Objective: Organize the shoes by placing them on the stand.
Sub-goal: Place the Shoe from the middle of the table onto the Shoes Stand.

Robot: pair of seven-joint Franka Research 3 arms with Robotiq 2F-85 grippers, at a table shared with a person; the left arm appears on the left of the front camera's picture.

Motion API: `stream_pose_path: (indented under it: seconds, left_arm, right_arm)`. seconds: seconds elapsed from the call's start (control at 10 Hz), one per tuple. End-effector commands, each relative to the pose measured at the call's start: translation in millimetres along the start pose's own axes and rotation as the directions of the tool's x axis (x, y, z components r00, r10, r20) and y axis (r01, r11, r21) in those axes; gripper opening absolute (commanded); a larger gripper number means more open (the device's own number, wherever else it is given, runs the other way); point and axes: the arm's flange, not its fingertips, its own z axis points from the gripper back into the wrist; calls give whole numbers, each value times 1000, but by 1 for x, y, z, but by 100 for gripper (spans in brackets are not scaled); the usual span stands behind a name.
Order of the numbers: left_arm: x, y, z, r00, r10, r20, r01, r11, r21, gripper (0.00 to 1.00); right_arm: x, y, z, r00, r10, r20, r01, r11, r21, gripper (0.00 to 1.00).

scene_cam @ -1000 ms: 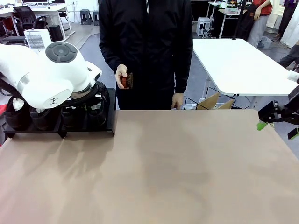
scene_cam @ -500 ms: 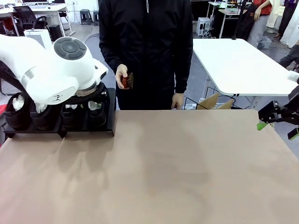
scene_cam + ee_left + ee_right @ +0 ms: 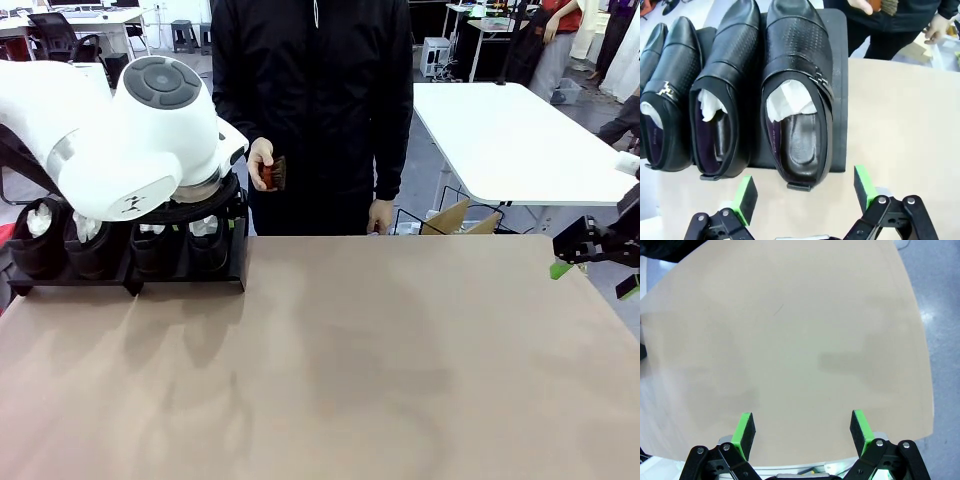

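Note:
Several glossy black shoes with white paper stuffing stand side by side on the black stand [image 3: 190,278] at the table's far left corner. In the left wrist view the rightmost shoe [image 3: 797,95] lies heel toward me, a second shoe [image 3: 722,95] and a third shoe [image 3: 672,100] to its left, all on the stand [image 3: 840,100]. My left gripper [image 3: 804,191] hovers open just behind the rightmost shoe's heel, touching nothing. My right gripper [image 3: 595,275] hangs open at the table's right edge, and in its own view the right gripper [image 3: 802,432] holds nothing above the bare tabletop.
A person [image 3: 312,100] stands at the far side, holding a small brown brush [image 3: 275,172] just right of the stand. A cardboard box [image 3: 465,218] sits beyond the far edge. The tan tabletop [image 3: 400,360] spreads wide between the arms.
My left arm has risen and drifted right above the stand, uncovering more of the shoes. Its jaws have come open. The right arm has not moved.

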Motion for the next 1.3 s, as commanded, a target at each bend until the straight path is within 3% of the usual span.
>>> stream_pose_path:
  seconds: [0.0, 1.2]
  left_arm:
    - [4, 0, -13, 1000, -2, 1, 2, 1000, -3, 100]
    - [4, 0, -13, 1000, -2, 1, 2, 1000, -3, 100]
  right_arm:
    - [1, -1, 1, 1000, 10, 2, -10, 1000, 1, 100]
    - [1, -1, 1, 1000, 10, 2, -10, 1000, 1, 100]
